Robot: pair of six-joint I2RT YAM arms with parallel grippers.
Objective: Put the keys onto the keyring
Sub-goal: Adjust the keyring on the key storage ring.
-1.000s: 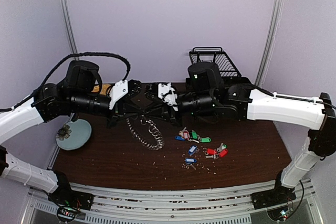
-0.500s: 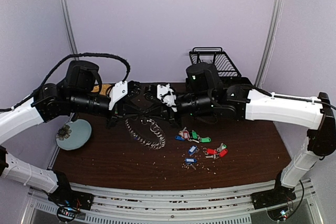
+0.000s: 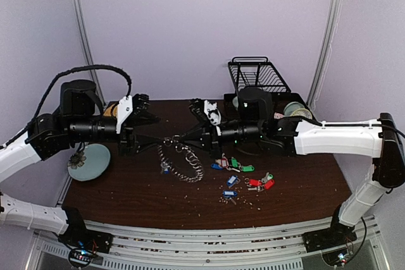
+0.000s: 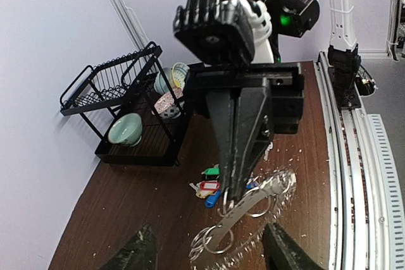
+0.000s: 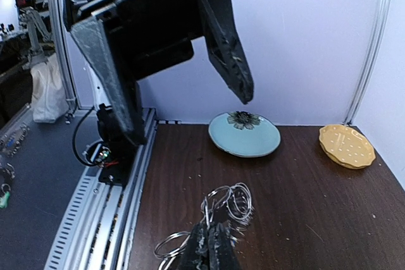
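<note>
I see right pincer [image 5: 209,246] pressed together, pinching one ring of keyring [image 3: 182,161]: chain-like loop of small linked silver metal split rings, centre of frame, upper rings raised, rest seemingly draped on dark brown wooden surface [image 3: 126,197]. My left pincer [image 3: 152,132] spread, holding nothing, just left of loop. Small silver metal keys [image 3: 239,174] with blue, green, red plastic tags heaped lower right of loop. I judge chain light, limp, slippery; single rings stiff, springy, best gripped edge-on. Keys: take by flat tag, less slick
</note>
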